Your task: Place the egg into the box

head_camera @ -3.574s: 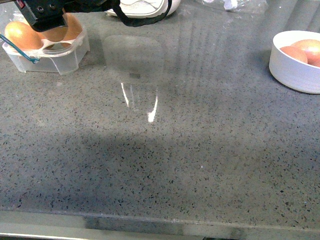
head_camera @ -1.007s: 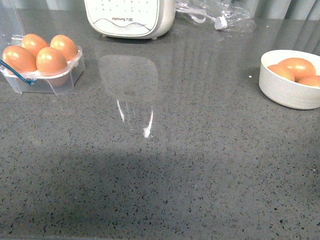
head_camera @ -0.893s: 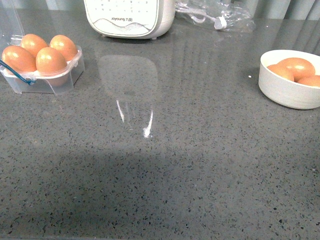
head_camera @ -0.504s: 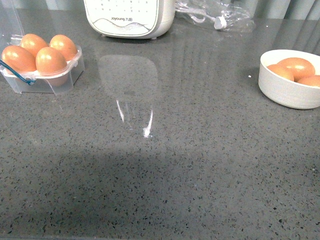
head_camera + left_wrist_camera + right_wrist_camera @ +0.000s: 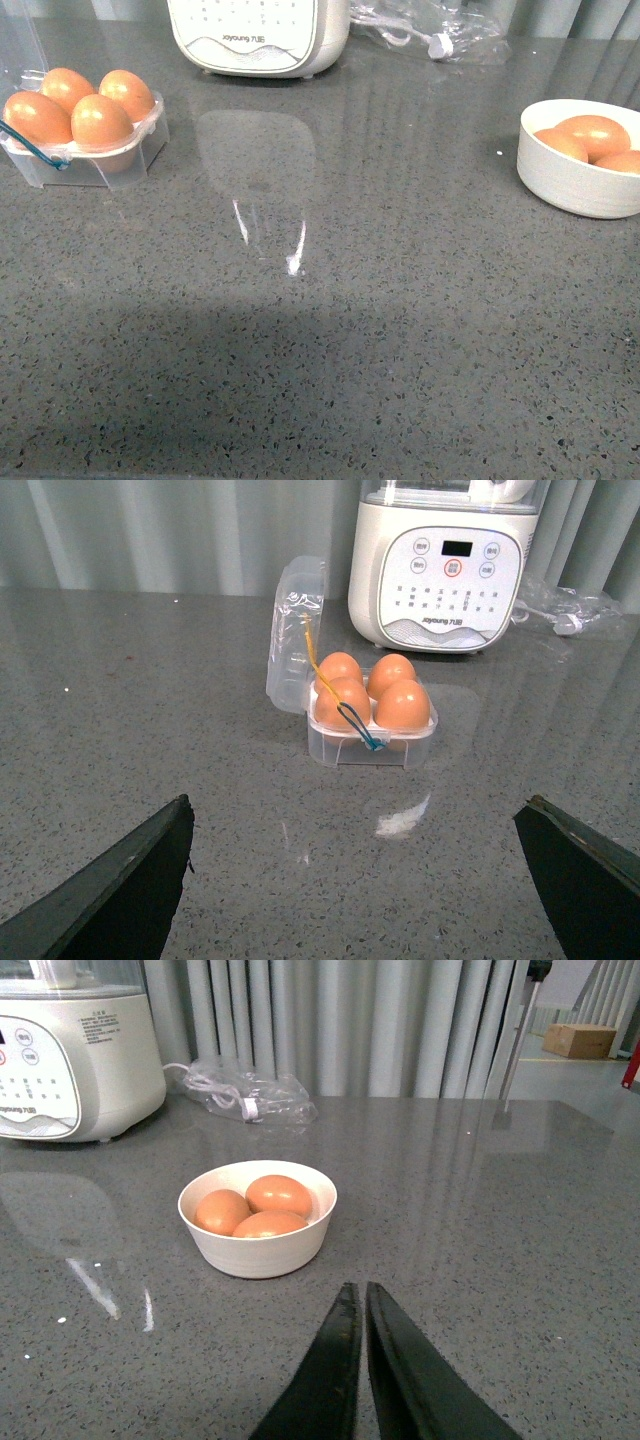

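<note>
Front view: the box (image 5: 90,165) sits far left on the worktop (image 5: 330,340) with its lid open and all four cups filled, four eggs (image 5: 102,120) in all, so the task looks done, with at most the lid left to shut; neither arm shows here. A white bowl (image 5: 575,190) at the right holds three spare eggs (image 5: 595,132), and one appliance (image 5: 260,40) and one clear bag (image 5: 420,25) stand at the far edge. Left wrist view: the left hand (image 5: 357,802) is spread wide and empty, well back from the box (image 5: 370,748); the same four eggs (image 5: 403,704) are seated, the lid (image 5: 295,630) standing up at the side, the appliance (image 5: 450,570) behind. Right wrist view: the right hand (image 5: 357,1290) has its fingers pressed together with nothing between them, just short of the bowl (image 5: 260,1250), where three spare eggs (image 5: 278,1194) lie
</note>
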`<state>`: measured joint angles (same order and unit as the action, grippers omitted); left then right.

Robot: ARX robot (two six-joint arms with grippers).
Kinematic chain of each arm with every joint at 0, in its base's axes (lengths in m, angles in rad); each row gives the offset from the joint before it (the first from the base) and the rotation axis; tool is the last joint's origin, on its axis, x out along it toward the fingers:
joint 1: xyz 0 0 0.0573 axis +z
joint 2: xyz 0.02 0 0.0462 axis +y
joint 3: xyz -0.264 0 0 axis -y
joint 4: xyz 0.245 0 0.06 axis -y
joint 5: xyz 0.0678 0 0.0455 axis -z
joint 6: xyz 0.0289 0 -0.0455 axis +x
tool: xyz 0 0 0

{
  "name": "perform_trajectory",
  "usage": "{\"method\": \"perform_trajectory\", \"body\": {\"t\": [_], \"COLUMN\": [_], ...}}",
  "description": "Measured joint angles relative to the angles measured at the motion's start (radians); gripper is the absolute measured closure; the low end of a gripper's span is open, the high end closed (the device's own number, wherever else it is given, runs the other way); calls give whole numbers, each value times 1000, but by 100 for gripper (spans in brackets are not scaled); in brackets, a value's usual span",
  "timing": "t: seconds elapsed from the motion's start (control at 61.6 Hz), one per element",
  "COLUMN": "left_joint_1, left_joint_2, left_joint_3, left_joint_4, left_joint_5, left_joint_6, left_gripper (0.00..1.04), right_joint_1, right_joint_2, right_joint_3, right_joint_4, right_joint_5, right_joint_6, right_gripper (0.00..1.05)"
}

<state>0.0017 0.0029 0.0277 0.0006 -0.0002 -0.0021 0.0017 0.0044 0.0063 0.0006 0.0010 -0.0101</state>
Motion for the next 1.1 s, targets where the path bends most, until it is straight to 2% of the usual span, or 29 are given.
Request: {"method": "perform_trajectory", "body": {"t": [0.179,0.357,0.439,0.471,0.552,0.91,0.942,1.007,1.056,1.105], "left_joint_1": [0,0,0,0,0,-5,-46,-114,-143,-158], "left_joint_2": [0,0,0,0,0,6,64,219,294,327], "left_joint_3": [0,0,0,0,0,3,46,138,172,180], "left_joint_4": [0,0,0,0,0,-8,-135,-354,-452,-503], "left_joint_5": [0,0,0,0,0,-6,-143,-331,-416,-449], "left_joint_6": [0,0,0,0,0,-5,-80,-216,-285,-336], "left_gripper": [7,7,7,7,7,7,7,7,7,7], "right_joint_1": [0,0,0,0,0,0,0,0,0,0], "right_joint_2": [0,0,0,0,0,0,0,0,0,0], "right_joint_3": [0,0,0,0,0,0,0,0,0,0], "right_joint_4": [0,0,0,0,0,0,0,0,0,0], "right_joint_5": [0,0,0,0,0,0,0,1,0,-1], "right_joint_6": [0,0,0,2,3,3,3,3,3,3], "right_gripper": [57,28,9,5,8,7,7,7,7,7]}}
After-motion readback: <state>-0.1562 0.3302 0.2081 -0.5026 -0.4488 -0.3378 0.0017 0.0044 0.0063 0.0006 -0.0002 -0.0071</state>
